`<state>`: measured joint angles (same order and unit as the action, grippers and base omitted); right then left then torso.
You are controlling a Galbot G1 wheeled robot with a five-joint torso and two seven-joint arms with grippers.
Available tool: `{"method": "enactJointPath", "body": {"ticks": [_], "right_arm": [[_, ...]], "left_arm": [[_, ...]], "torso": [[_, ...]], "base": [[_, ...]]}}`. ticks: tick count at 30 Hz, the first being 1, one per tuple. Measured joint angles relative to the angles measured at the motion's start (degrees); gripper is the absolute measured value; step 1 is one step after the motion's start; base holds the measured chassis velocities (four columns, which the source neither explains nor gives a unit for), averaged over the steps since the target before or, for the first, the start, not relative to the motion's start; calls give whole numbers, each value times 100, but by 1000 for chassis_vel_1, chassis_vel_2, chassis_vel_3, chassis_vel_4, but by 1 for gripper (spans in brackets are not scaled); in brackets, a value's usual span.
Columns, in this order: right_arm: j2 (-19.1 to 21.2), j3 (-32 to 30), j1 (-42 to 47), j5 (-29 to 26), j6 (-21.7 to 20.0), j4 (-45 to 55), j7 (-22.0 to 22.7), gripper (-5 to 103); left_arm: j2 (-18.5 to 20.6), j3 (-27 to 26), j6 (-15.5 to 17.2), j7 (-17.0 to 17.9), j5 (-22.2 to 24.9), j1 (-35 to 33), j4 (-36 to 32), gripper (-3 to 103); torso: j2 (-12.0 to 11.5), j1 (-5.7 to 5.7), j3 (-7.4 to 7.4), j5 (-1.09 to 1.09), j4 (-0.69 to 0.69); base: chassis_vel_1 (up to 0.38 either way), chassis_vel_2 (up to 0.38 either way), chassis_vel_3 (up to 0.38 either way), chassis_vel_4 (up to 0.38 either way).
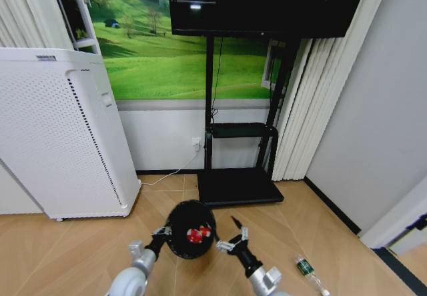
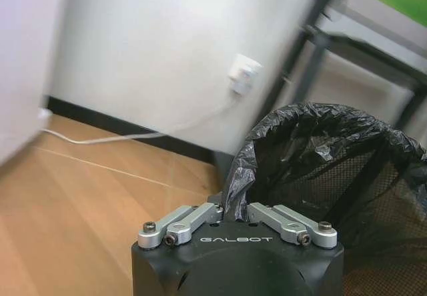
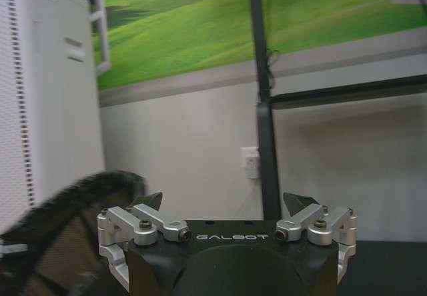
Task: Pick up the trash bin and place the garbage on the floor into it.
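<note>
Your left hand (image 1: 165, 232) sits low in the head view, clamped on the rim of the trash bin (image 1: 190, 229), pinching the black liner (image 2: 313, 143) there. Red-and-white garbage (image 1: 197, 234) lies inside the bin, which is held up by your left hand. Your right hand (image 1: 231, 245) hovers just beside the bin, fingers (image 3: 299, 205) apart, holding nothing. A clear bottle (image 1: 310, 273) with a green label lies on the floor (image 1: 67, 249) to your right. Behind stand a white perforated appliance (image 1: 57, 136) and a black TV stand (image 1: 239, 184).
</note>
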<state>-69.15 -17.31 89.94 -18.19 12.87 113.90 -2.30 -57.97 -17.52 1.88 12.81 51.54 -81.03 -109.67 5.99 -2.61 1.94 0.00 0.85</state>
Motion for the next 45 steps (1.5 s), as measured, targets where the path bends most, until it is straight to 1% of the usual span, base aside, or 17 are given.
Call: {"method": "enactJointPath", "body": {"ticks": [2,4,7,12,15,21,26,31,33,35,37,38,40,41,42,44,45], "right_arm": [[22,-162,33,-88,-67,-14,186,100],[23,-191,43,-104,-93,-18,229,99],[1,-230,45,-145,-241,-168,377,97],[-46,-204,43,-155,-256,-342,383,94],[-134,-205,49,-136,-238,-567,383,94],[-168,-215,-1,-42,-139,-747,393,94],[-153,-239,-19,1,-123,-820,435,94],[-137,-226,-48,15,-169,-896,569,94],[-153,-209,-108,78,-227,-968,761,94],[-157,-215,-129,153,-275,-996,848,94],[-175,-235,-182,314,-555,-1107,1130,97],[-175,-235,-182,314,-555,-1107,1130,97],[-180,-271,-282,447,-995,-1316,1484,100],[-180,-271,-282,447,-995,-1316,1484,100],[-177,-290,-379,515,-1184,-1519,1626,100],[-166,-313,-469,549,-1312,-1709,1687,100],[-142,-358,-640,564,-1486,-2004,1739,100]], "left_arm": [[-22,-262,31,149,177,-83,-156,3],[-31,-321,43,184,222,-108,-194,3],[-193,-769,88,325,402,-440,-447,3],[-346,-1109,103,385,383,-792,-615,3],[-535,-1484,137,443,111,-1273,-765,3],[-752,-1800,153,495,133,-1608,-919,3],[-818,-1963,160,522,227,-1639,-920,3],[-837,-2004,165,552,297,-1583,-907,3],[-850,-1993,168,568,308,-1563,-906,3],[-856,-1988,170,568,308,-1568,-905,3],[-883,-1998,171,568,307,-1594,-901,3],[-883,-1998,171,568,307,-1594,-901,3],[-922,-2046,173,593,358,-1634,-936,3],[-922,-2046,173,593,358,-1634,-936,3],[-937,-2075,181,621,419,-1651,-974,3],[-946,-2105,188,645,473,-1663,-1001,3],[-955,-2154,197,664,527,-1687,-1014,3]], "torso": [[0,0,0,0,2],[0,0,0,0,3],[0,0,0,0,3],[0,0,0,0,0],[0,0,0,0,0],[0,0,0,1,2],[0,0,0,-1,2],[0,0,0,-1,2],[0,0,1,3,2],[0,0,0,-1,3],[0,0,0,2,3],[0,0,0,2,3],[0,0,0,-3,1],[0,0,0,-3,1],[0,0,0,0,1],[1,0,0,0,1],[0,0,0,0,0]], "base": [[0,0,0,0],[0,0,0,0],[0,0,0,0],[0,0,0,0],[-16,-36,53,28],[-95,-107,86,109],[-207,-198,176,195],[-239,-225,227,239],[-177,-196,227,153],[-66,-139,132,144],[-33,-25,14,29],[0,0,0,0],[17,41,-38,-63],[17,79,-52,-63],[74,79,-40,-31],[67,72,-40,-50],[0,0,0,0]]}}
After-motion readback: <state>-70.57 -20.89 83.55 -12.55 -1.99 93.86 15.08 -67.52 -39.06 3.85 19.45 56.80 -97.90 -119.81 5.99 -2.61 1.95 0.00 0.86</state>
